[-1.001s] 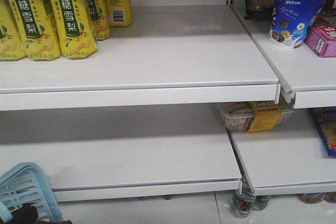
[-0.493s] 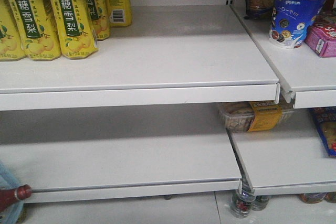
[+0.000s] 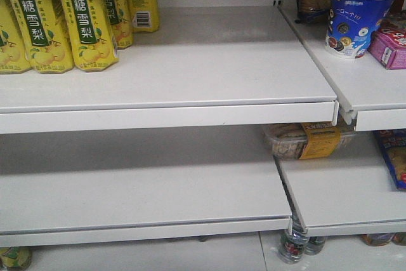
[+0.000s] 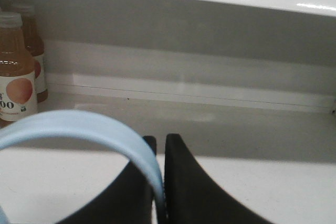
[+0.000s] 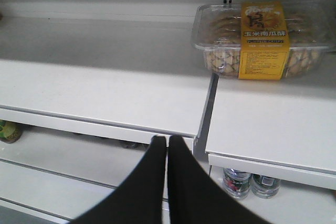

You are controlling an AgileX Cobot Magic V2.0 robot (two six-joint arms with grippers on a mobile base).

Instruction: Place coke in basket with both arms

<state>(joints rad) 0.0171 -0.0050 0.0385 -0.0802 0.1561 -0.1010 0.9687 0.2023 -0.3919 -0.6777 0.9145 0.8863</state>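
In the left wrist view my left gripper (image 4: 160, 138) is shut on the basket's light blue handle (image 4: 79, 124). The handle arcs from the left edge down between the two black fingers. The rest of the basket is out of view. In the right wrist view my right gripper (image 5: 167, 138) is shut with nothing between its fingers, hanging in front of the lower white shelf edge (image 5: 105, 121). The coke is out of view. Neither arm nor the basket shows in the front view.
Yellow pear-drink cartons (image 3: 82, 17) stand on the upper shelf (image 3: 190, 74), with a blue tub (image 3: 355, 14) on the right. A clear biscuit box (image 5: 262, 38) lies on the lower right shelf. Water bottles (image 5: 236, 182) stand below. Peach tea bottles (image 4: 13, 77) stand at the left.
One second ago the basket showed at the front view's bottom left. Half a second ago a red-capped bottle showed there. Now both have left that view.
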